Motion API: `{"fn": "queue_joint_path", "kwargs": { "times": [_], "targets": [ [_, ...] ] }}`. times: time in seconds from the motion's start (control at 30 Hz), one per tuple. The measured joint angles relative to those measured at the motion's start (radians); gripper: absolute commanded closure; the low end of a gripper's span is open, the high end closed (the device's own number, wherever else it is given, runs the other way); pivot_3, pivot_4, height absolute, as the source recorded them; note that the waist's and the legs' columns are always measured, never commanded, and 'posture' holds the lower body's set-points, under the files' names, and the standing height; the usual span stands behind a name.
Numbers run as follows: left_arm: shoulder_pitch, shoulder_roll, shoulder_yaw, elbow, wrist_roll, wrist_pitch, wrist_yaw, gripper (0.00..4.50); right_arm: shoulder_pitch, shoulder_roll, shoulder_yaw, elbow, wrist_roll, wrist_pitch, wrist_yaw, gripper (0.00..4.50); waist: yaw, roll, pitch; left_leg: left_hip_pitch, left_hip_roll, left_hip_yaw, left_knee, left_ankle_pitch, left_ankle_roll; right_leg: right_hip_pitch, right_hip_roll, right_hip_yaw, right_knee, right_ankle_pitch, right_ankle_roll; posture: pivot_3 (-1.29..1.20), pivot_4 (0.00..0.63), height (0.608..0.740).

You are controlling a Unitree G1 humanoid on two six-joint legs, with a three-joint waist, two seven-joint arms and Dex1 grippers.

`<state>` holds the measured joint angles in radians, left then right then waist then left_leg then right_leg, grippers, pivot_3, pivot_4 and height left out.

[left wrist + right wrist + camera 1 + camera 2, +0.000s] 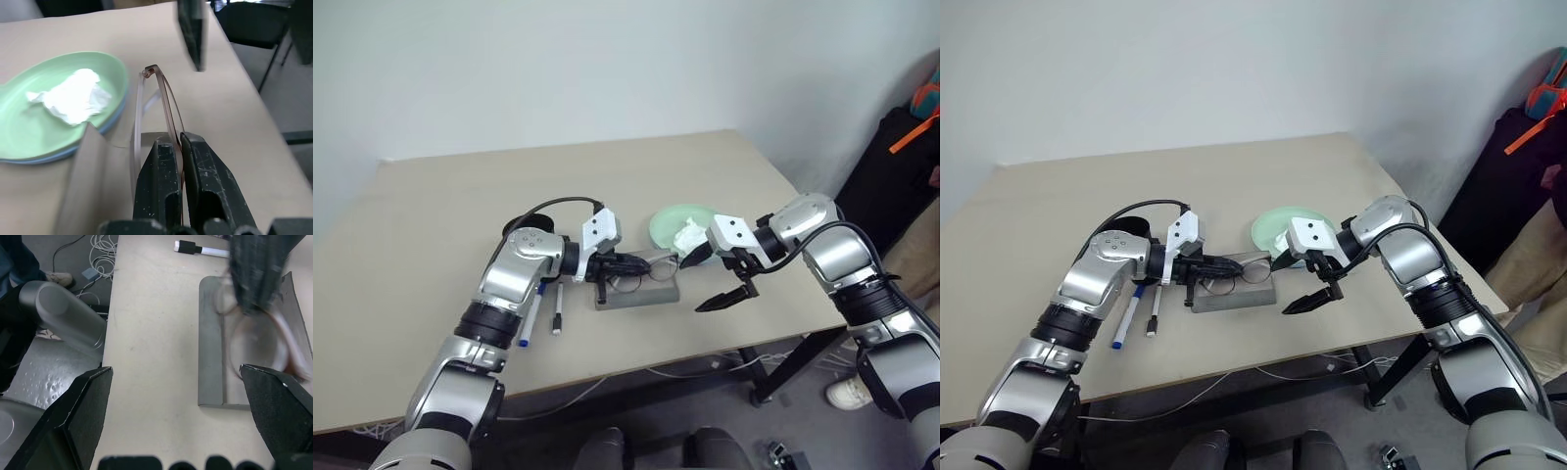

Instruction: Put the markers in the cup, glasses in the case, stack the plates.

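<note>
L gripper [636, 264] clamped on thin dark wire-framed round-lens glasses [644, 270], holding them just above grey oblong felt-like case [641, 292] lying open on beige table [460, 186]. R gripper [724, 292] beside case, fingers wide apart, empty. Pale green plate [674, 222] w/ crumpled white tissue [689, 237] sits on light blue plate [54, 155]. Two white markers [541, 308] lie near L arm.

Pale green plate [671, 223] over light blue plate [58, 155]; white tissue [690, 237]; grey case [641, 294]; dark-framed glasses [641, 271]; white markers [530, 318], blue and black caps; beige table [607, 166]; black fingers [208, 186].
</note>
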<state>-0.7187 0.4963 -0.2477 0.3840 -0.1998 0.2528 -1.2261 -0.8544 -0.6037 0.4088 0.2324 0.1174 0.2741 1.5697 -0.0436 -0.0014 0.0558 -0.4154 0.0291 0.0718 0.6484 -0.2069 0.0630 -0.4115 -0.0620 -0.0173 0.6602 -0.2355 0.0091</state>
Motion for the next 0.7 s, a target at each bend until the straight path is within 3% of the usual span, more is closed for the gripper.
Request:
{"fn": "queue_joint_path", "kwargs": {
  "times": [0.27,0.7],
  "targets": [
    [-0.040,-0.059,-0.010,0.208,0.083,-0.186,0.028,4.48,-0.001,0.009,0.001,0.011,-0.001,0.001,0.000,0.00,0.000,0.000,0.000,-0.002,0.000,0.000,0.001,0.000,0.000,-0.001,0.000,0.000,0.000,0.000,0.000,0.00,0.000,0.740],
    [-0.005,-0.024,-0.043,0.205,0.113,-0.175,-0.065,4.48,-0.003,0.022,0.001,0.014,-0.002,0.002,-0.011,0.00,0.000,0.000,0.000,-0.011,0.001,-0.001,0.005,0.000,0.000,-0.008,0.001,0.000,0.001,0.002,0.002,0.00,0.000,0.740]
  ]
}}
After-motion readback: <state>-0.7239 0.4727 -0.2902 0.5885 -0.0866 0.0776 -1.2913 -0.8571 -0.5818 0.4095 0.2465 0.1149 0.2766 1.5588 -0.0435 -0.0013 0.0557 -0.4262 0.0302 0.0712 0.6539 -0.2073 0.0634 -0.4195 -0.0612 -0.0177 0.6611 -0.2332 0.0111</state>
